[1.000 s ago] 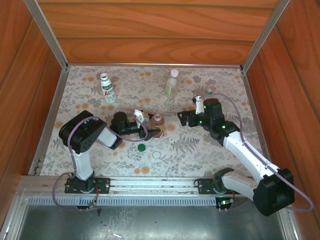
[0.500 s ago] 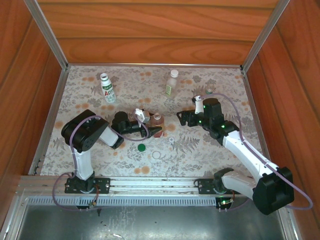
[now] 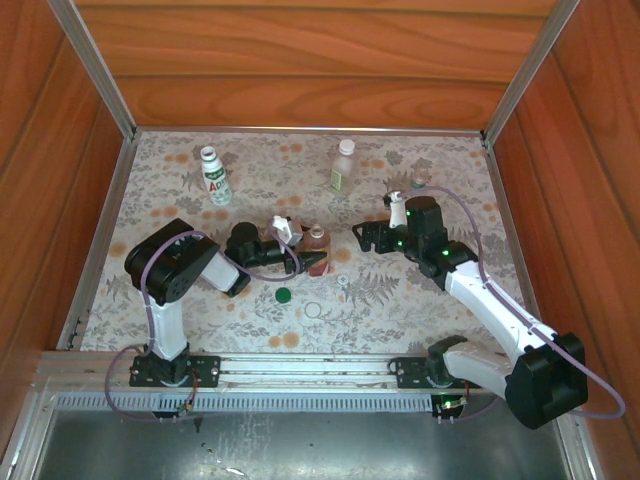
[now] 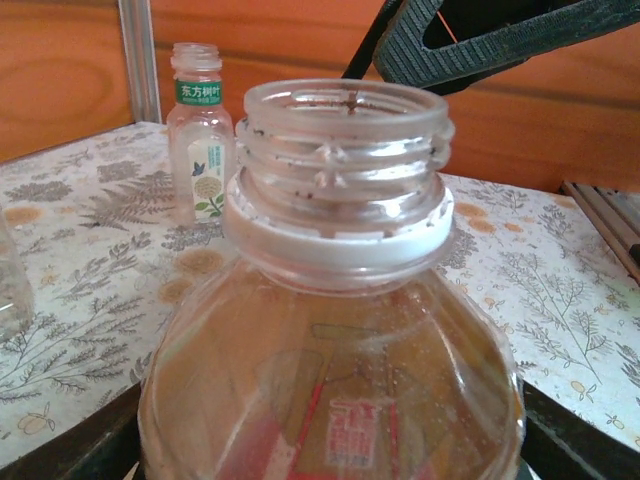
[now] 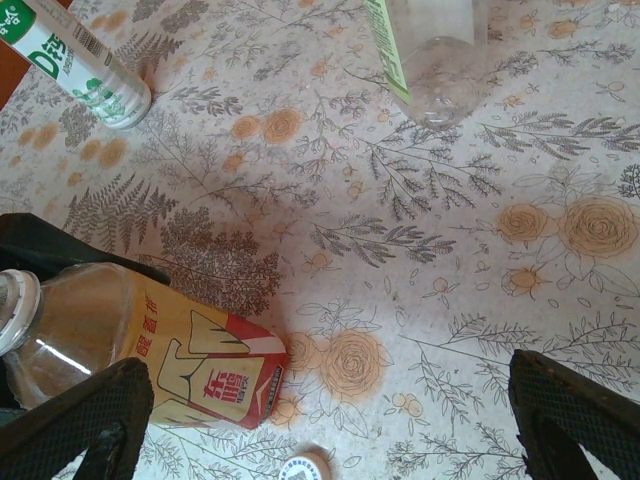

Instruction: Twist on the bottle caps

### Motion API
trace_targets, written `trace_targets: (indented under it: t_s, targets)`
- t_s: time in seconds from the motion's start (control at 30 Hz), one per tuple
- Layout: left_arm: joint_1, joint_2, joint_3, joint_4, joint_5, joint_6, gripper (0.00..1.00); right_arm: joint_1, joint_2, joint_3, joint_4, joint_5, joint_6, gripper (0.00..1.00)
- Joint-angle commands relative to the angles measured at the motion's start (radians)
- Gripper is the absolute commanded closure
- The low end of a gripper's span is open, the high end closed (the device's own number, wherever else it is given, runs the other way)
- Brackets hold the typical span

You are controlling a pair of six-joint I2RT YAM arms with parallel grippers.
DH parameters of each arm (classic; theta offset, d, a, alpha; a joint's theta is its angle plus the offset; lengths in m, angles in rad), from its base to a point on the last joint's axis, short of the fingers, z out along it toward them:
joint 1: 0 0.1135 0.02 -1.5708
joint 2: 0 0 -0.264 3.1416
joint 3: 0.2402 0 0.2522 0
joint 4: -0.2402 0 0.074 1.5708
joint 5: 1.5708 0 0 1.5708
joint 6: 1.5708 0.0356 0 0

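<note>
Left arm (image 3: 172, 280): raised from its base at the near left, folded sharply at the elbow, forearm laid low towards the table's middle.
Left wrist (image 3: 242, 243): held level, pointed right.
Left gripper (image 3: 312, 261): set about the bottle (image 4: 330, 380) — a dark finger (image 4: 60, 450) is seen low at each side of it; whether it is pressed cannot be told.
Right arm (image 3: 495, 310): swung out from its base at the near right, elbow kept by the right wall, forearm stretched up and leftward.
Right wrist (image 3: 425, 225): bent downward, small green lights lit along it.
Right gripper (image 3: 362, 238): pointed left and down over the table — jaws spread wide, its fingers (image 5: 80, 420) seen at the two lower corners of the wrist view.
</note>
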Motion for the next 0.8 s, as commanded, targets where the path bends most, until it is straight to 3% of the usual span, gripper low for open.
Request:
trace_targets:
  t_s: [0.0, 0.2, 0.37, 0.6, 0.77]
  targets:
    - [-0.009, 0.019, 0.017, 0.026, 0.019, -0.008, 0.34, -0.004, -0.011, -0.012, -0.019, 0.003, 0.029, 0.04]
    - [-0.009, 0.022, 0.004, 0.027, 0.018, 0.033, 0.39, 0.042, -0.02, -0.015, -0.084, 0.058, 0.072, 0.09]
    - [-0.005, 0.014, -0.024, 0.025, 0.011, 0.062, 0.4, 0.213, -0.02, -0.01, -0.169, 0.238, 0.054, 0.09]
    - [0.016, 0.008, -0.051, 0.025, 0.003, 0.069, 0.4, 0.406, 0.053, -0.069, -0.15, 0.405, 0.082, 0.22]
    - [0.02, 0.012, -0.06, 0.025, -0.003, 0.07, 0.4, 0.482, 0.163, -0.081, -0.102, 0.463, 0.098, 0.35]
